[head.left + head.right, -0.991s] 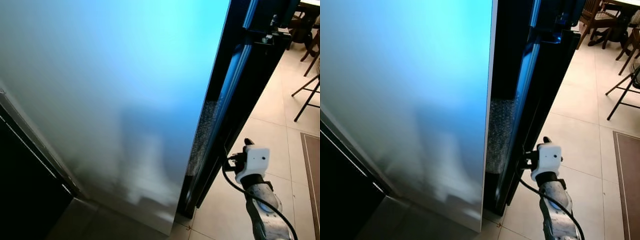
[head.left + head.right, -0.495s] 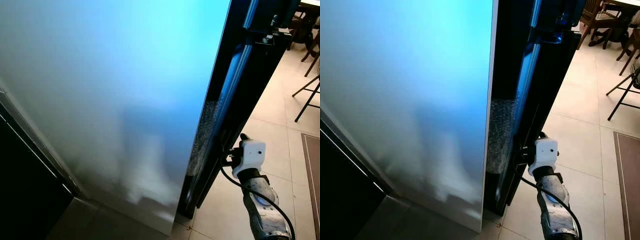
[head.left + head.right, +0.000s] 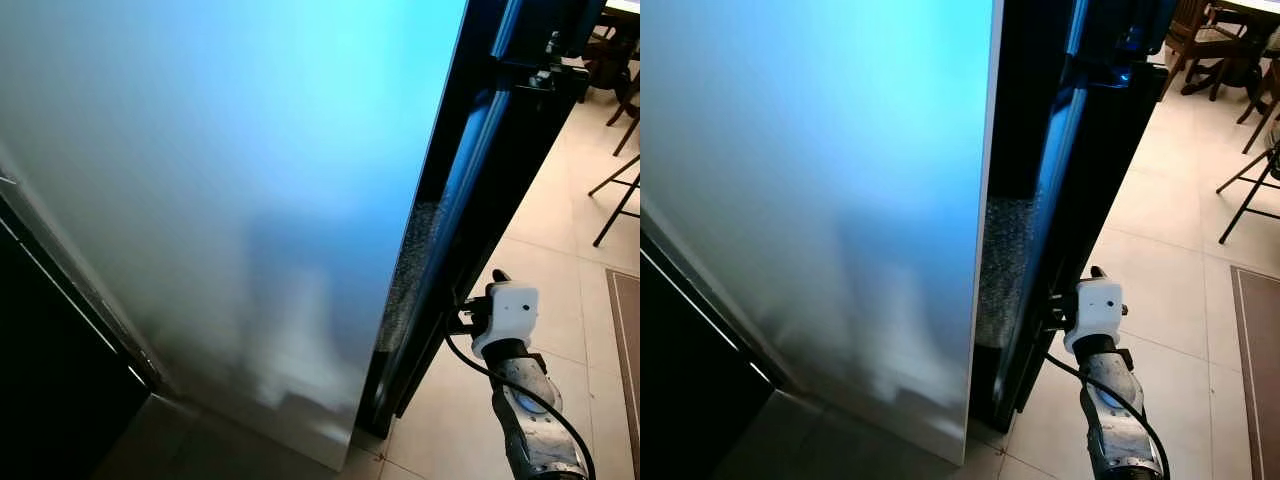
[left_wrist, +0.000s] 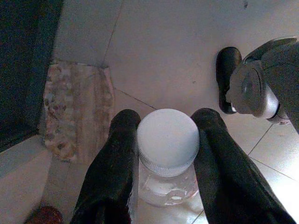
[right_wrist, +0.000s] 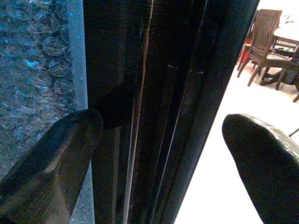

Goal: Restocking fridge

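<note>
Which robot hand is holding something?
The left gripper: its fingers are shut on a white-capped bottle. The right gripper is open around the dark door edge.

Over the last second the right gripper (image 5: 161, 135) stayed open and shifted only slightly at the dark edge of the fridge door (image 3: 1060, 200). The head view shifted a touch, so the door edge sits marginally further right.

right arm (image 3: 528, 430): silver; white wrist housing (black cable); black fingers (image 5: 51, 158)
</note>
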